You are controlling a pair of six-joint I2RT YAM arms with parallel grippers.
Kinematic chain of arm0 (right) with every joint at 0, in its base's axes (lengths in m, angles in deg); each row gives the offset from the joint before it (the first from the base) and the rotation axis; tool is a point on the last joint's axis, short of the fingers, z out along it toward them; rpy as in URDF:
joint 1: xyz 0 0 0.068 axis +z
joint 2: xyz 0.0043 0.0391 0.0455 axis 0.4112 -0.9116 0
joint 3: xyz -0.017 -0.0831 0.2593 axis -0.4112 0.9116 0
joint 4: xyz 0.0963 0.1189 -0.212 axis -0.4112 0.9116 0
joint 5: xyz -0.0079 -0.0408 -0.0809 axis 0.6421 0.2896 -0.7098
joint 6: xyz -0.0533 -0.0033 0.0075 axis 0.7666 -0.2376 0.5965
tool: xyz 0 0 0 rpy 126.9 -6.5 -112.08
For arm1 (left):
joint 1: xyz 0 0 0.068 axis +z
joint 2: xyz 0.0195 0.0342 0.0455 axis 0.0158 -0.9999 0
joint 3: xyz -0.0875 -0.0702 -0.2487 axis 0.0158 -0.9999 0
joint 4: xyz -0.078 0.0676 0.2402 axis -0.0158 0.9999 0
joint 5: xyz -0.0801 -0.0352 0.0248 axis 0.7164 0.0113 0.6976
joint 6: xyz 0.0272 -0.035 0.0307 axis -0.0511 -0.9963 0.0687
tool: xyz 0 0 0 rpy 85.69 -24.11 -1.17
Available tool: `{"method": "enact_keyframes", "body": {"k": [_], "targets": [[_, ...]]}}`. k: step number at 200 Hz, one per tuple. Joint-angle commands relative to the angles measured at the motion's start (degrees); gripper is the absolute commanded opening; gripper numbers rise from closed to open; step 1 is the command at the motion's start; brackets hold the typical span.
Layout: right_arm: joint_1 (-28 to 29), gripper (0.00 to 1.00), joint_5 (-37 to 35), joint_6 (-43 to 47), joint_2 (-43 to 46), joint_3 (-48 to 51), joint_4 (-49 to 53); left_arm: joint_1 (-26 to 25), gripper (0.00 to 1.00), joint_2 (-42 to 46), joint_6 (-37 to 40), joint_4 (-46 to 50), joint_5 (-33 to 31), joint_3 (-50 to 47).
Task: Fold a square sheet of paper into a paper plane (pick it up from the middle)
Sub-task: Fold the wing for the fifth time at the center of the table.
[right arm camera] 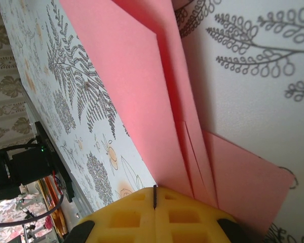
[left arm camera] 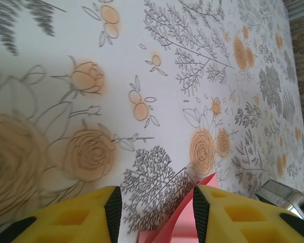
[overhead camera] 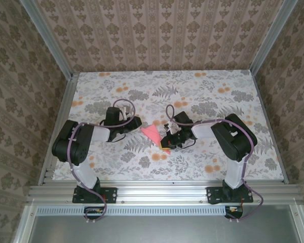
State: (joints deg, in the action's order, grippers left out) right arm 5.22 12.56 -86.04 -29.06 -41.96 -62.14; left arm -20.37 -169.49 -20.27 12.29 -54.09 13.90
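Square sheet of paper (overhead camera: 152, 134) (folded) on desk (overhead camera: 192, 91)
Left claw (left arm camera: 157, 202) is held parted just beside it; right claw (right arm camera: 154, 195) is kept shut, laid atop it.

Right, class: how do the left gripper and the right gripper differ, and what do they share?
The left gripper has its jaws apart; the right gripper has its jaws shut together. A corner of the pink paper shows between the left gripper's fingers; the paper, folded in layers, runs right up to the right gripper's fingers. Both have yellow fingers and sit beside the paper.
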Motion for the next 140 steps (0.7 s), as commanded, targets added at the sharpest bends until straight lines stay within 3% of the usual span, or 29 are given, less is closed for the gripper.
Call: {"method": "enact_keyframes", "body": {"k": [1,22,31,62,140], "targets": [[-1.0,0.0,-9.7,-1.2,-3.7,2.1,8.3,-1.1,0.44,7.6,2.0,6.4,1.1,1.8],[-1.1,0.0,-9.6,-2.0,-3.7,1.8,7.8,-6.2,0.4,13.0,1.9,11.6,-1.7,2.1],[-1.1,0.0,-9.7,-2.2,-3.6,1.7,7.4,-10.7,0.38,13.9,1.8,13.7,-3.2,2.5],[-1.1,0.0,-9.9,-2.9,-3.3,1.8,6.3,-18.2,0.31,11.5,-1.6,13.4,-6.8,2.1],[-1.1,0.0,-9.3,-3.9,-2.9,0.8,5.9,-17.9,0.24,0.7,-3.8,6.8,-9.8,1.9]]}}
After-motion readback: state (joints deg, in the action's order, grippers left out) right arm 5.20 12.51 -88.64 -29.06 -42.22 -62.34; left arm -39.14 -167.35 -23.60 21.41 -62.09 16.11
